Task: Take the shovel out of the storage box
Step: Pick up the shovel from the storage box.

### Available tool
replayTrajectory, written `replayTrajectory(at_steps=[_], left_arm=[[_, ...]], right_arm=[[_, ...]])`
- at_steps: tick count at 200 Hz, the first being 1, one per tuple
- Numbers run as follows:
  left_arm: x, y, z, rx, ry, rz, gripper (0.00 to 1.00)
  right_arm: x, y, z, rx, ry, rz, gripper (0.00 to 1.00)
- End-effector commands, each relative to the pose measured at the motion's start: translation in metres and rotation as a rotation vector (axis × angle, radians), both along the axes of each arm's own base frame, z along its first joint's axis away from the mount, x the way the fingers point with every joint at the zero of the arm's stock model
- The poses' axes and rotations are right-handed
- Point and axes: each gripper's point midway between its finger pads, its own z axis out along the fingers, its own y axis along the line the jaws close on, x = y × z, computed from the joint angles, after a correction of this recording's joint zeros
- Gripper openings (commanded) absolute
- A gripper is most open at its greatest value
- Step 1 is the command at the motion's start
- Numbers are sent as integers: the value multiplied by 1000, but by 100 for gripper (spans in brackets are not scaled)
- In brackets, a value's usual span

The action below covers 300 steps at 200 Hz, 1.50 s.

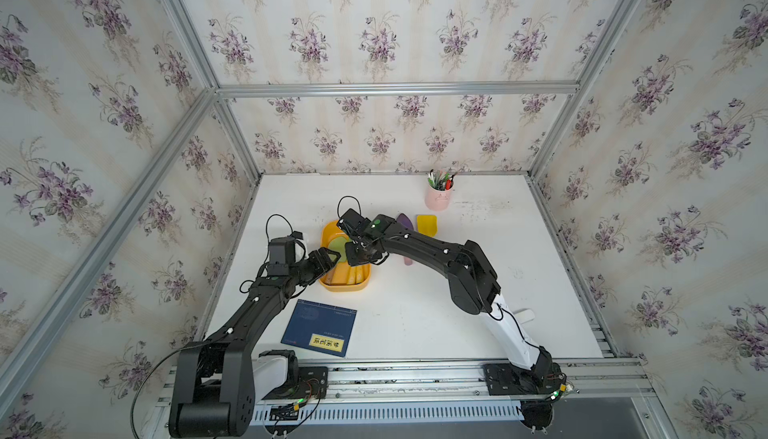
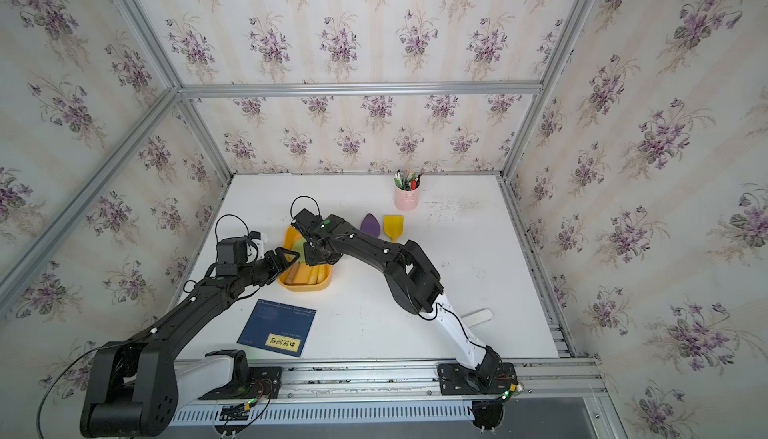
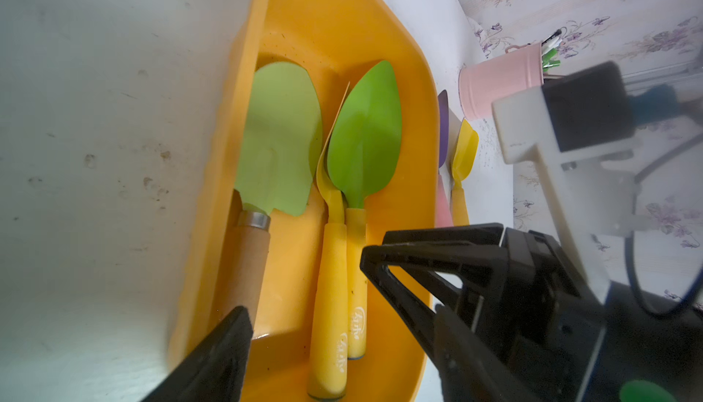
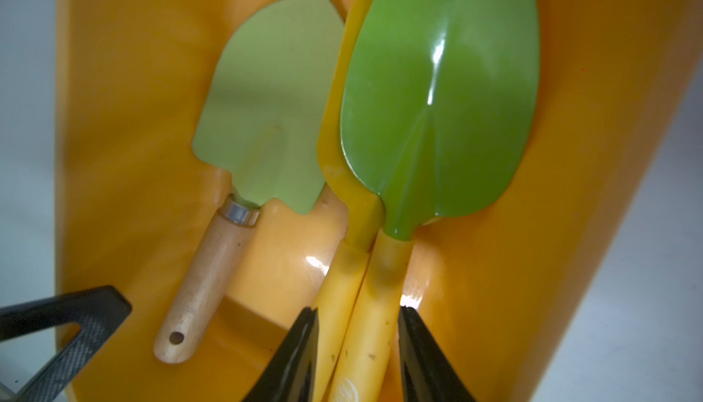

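Note:
The yellow-orange storage box [image 1: 345, 288] [image 3: 384, 38] [image 4: 125, 114] sits left of the table's middle and holds three shovels side by side. One shovel has a pale green blade [image 4: 274, 114] and a wooden handle [image 3: 247, 267]. A dark green-bladed shovel [image 4: 437, 95] [image 3: 365, 134] lies partly over a yellow-bladed one [image 4: 342, 175], and both have yellow handles. My right gripper [image 4: 357, 310] [image 1: 358, 259] reaches down into the box, part open around the two yellow handles together. My left gripper [image 3: 304, 286] [image 1: 332, 259] hovers open over the box's near left part, holding nothing.
A purple shovel [image 1: 405, 223] and a yellow scoop [image 1: 427, 225] lie on the table right of the box. A pink pen cup [image 1: 438, 198] stands at the back. A blue book [image 1: 320, 327] lies in front of the box. The two grippers are close together.

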Motion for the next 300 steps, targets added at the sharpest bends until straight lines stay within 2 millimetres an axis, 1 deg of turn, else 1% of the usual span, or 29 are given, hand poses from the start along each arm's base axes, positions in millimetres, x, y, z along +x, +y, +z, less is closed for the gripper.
replayTrajectory(at_steps=[1,36,56,76,123,137,162,190,222,247,267,284,300], left_arm=[[0,-7,8,-15,-35,-14,76],[-7,-14,18,-39,-53,-23,76],[-7,-14,26,-31,-67,-31,76],[-8,-15,30,-42,-77,-31,76],[-7,-17,26,-45,-69,-40,76],[-6,-18,27,-49,-70,-42,76],[-5,-17,27,-46,-69,-41,76],[-4,-19,27,-46,-70,-44,76],[-4,-19,28,-42,-71,-45,76],[-2,-19,28,-39,-73,-48,76],[-2,-20,28,-42,-72,-49,76],[-1,-20,28,-39,-71,-50,76],[-1,-21,28,-39,-70,-51,76]], right_arm=[[1,-18,-6,-75,8,-14,40],[2,-28,-8,-98,18,-11,39],[4,-30,-10,-106,14,-11,39],[6,-31,-14,-115,14,-7,39],[8,-28,-23,-122,14,11,36],[8,-28,-27,-128,19,13,33],[9,-27,-28,-127,13,18,30],[12,-24,-30,-120,7,19,29],[13,-25,-34,-129,10,21,28],[13,-26,-36,-131,12,28,29],[13,-27,-38,-134,18,32,29],[13,-27,-39,-135,19,32,25],[13,-25,-33,-120,16,33,22]])
